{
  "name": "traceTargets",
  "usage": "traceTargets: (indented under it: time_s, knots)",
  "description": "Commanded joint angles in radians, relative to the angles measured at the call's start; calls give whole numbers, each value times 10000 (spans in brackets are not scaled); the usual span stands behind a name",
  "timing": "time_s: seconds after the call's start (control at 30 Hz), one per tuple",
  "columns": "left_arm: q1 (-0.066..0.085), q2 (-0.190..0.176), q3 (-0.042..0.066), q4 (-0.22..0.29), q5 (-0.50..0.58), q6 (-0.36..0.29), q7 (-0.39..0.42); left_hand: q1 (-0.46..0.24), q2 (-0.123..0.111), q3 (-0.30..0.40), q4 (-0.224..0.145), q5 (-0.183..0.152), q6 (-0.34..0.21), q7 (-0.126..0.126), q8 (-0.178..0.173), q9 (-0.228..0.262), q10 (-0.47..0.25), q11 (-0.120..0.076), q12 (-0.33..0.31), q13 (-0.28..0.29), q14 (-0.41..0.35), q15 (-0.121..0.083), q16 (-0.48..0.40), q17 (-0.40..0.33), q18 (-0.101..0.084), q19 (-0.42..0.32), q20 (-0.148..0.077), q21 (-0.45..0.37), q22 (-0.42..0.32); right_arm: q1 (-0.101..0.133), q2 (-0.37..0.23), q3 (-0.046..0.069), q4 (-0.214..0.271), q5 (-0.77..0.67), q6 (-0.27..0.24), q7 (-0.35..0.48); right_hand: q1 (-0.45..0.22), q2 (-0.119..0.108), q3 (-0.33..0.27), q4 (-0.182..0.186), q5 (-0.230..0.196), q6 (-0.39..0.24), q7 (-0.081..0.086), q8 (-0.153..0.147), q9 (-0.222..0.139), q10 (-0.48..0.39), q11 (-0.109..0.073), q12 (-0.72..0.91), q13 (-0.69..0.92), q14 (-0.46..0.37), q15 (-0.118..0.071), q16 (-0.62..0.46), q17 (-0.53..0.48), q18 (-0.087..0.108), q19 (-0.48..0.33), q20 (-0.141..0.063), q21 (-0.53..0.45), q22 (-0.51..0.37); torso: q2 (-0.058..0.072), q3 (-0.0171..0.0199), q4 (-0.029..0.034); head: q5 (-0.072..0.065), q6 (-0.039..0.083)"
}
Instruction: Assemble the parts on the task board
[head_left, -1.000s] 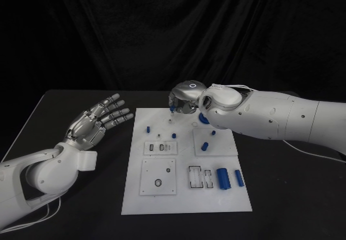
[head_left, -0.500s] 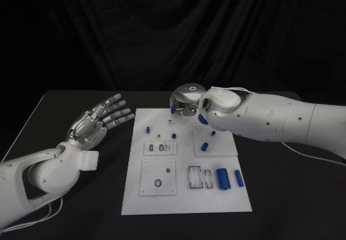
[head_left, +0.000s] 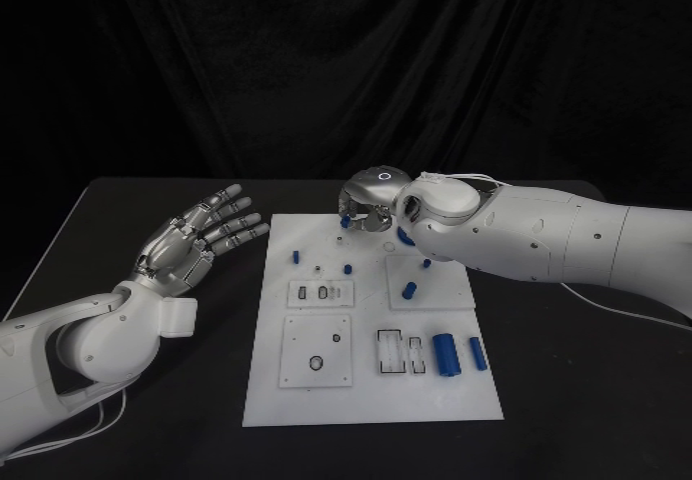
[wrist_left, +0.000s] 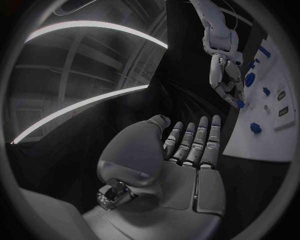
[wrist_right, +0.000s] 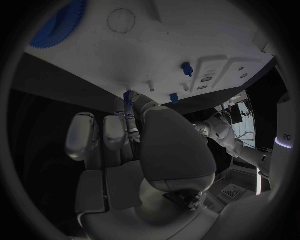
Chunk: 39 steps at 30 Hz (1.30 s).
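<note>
My right hand (head_left: 371, 205) hovered over the task board's (head_left: 372, 395) far edge, fingers (wrist_right: 129, 112) pinching a small blue part (wrist_right: 127, 96). Left hand (head_left: 199, 239) was raised beside the board, fingers spread, holding nothing.

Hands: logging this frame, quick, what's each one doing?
Left hand: open, holding nothing.
Right hand: pinching a small blue part above the task board.
</note>
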Motion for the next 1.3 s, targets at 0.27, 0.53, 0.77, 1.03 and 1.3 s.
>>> traceTargets:
  time_s: [0.27, 0.53, 0.77, 1.03, 1.3]
  knots:
    - [14, 55, 8, -37, 78, 168, 782, -56, 31, 47, -1, 6, 21, 74, 51, 16, 13, 76, 63, 6, -112, 6, 72, -15, -156, -60, 17, -60, -16, -82, 140, 5, -178, -22, 273, -120, -131, 43, -30, 26, -90, -55, 12, -76, 1263, -47, 80, -138, 5, 20, 45, 4, -116, -170, -12, 38, -7, -75, -3, -3, -4, -25, -46]
    - [13, 84, 8, -60, 81, 201, 735, -59, 32, 51, 1, 6, 25, 79, 52, 16, 12, 81, 65, 6, -119, 9, 75, -17, -160, -64, 18, -61, -17, -171, 325, 9, -468, 3, 562, -274, -195, 15, -25, 44, -126, -268, 60, -248, 1279, -205, 160, -326, 0, -100, 111, -104, -322, -131, -144, 89, -134, -257, -4, -4, -3, -11, -63]
    - [13, 93, 8, -84, 86, 226, 689, -62, 32, 54, 4, 6, 27, 85, 53, 16, 13, 87, 68, 6, -125, 11, 77, -18, -162, -67, 18, -62, -17, -228, 409, 12, -632, 184, 811, -419, -254, -121, 56, 18, -138, -1299, 234, -1042, 1030, -1013, 477, -747, 26, -371, 378, -284, -690, -33, -472, 333, -464, -706, -2, -5, -2, 3, -102]
    - [12, 101, 8, -111, 91, 258, 653, -69, 34, 65, 9, 4, 37, 99, 58, 18, 14, 101, 75, 7, -139, 18, 84, -22, -169, -77, 19, -65, -19, -247, 388, 14, -675, 231, 777, -474, -279, -245, -189, -180, -388, -3737, 278, -1940, 225, -2383, 691, -921, 135, -901, 537, -521, -1259, 168, -1090, 521, -1113, -1570, -3, -4, 3, -23, -106]
    - [11, 17, 8, -86, 92, 240, 645, -69, 33, 74, 8, -1, 45, 104, 61, 19, 14, 109, 80, 7, -148, 22, 90, -24, -174, -82, 19, -66, -20, -75, 14, 54, -509, 239, 188, -320, -629, -295, -854, 31, -1224, -5225, 205, -1934, -387, -3036, 729, -405, 407, -1222, 568, -603, -1554, 253, -1373, 555, -1508, -1967, -6, -1, -7, 27, -115]
